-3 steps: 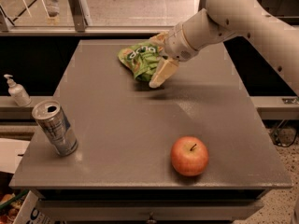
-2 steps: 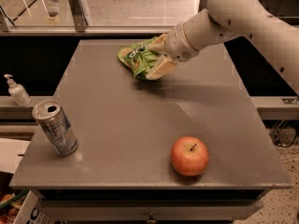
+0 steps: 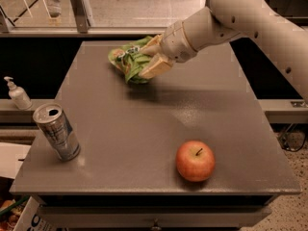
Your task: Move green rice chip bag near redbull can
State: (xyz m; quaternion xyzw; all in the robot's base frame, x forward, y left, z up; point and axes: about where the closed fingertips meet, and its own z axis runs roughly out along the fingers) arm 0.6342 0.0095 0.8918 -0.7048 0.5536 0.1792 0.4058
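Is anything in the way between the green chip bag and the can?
No, nothing visible. The end effector grips the green rice chip bag at the far side; only bare table lies between it and the redbull can, front left. The apple sits front right, off that path.

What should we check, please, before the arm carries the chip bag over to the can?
1. Hand gripping the bag: ok, fingers closed on its right side at the back of the table.
2. Bag lifted off the table: ok, it appears raised, with a shadow beneath it.
3. Can upright at the front left: ok.
4. Route from bag to can free: ok, the apple sits front right, off that line.
5. Room beside the can: ok, bare table to its right.
6. Grip firm enough for the move: cannot tell.
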